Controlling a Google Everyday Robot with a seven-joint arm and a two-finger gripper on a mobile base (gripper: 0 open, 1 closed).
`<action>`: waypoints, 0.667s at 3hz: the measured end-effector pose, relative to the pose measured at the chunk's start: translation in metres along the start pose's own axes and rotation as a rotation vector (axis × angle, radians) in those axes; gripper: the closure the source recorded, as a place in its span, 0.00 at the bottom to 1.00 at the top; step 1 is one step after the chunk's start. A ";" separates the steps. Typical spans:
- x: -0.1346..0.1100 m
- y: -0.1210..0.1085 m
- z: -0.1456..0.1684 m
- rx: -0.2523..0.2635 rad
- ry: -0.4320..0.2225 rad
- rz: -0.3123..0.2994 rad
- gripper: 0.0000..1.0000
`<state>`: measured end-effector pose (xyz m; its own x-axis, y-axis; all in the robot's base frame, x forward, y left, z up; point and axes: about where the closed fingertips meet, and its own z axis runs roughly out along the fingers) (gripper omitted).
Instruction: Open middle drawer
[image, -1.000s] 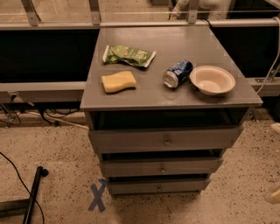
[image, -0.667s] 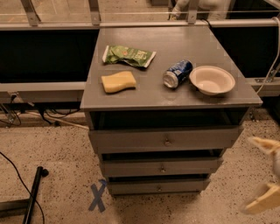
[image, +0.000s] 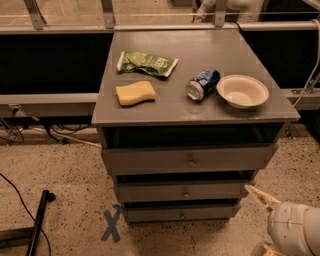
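Note:
The grey cabinet (image: 150, 112) has three grey drawers stacked at its front, each with a small round centre knob. The middle drawer (image: 150, 192) is the mid-sized one; its front sits between the taller top drawer (image: 150, 161) and the narrow bottom drawer (image: 150, 214). All three fronts look pushed in. My gripper (image: 254, 220) comes in at the bottom right, to the right of the drawers, with its upper fingertip at the middle one's right edge in view. Its pale fingers (image: 260, 197) are spread open and hold nothing.
On the cabinet top lie a green snack bag (image: 147, 62), a yellow sponge (image: 135, 93), a blue can (image: 202, 83) on its side and a white bowl (image: 242, 91). A blue tape X (image: 111, 225) marks the speckled floor. A black pole (image: 37, 225) and cables lie at the left.
My gripper has come into view from the bottom right and moved left toward the drawers. The drawers and the things on top have not moved.

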<state>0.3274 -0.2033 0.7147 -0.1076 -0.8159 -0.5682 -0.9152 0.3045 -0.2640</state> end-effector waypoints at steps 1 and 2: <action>0.006 -0.001 0.002 0.024 0.086 -0.012 0.00; 0.027 -0.021 0.010 0.097 0.205 -0.037 0.00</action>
<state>0.3478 -0.2269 0.6976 -0.1599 -0.9071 -0.3893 -0.8796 0.3099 -0.3609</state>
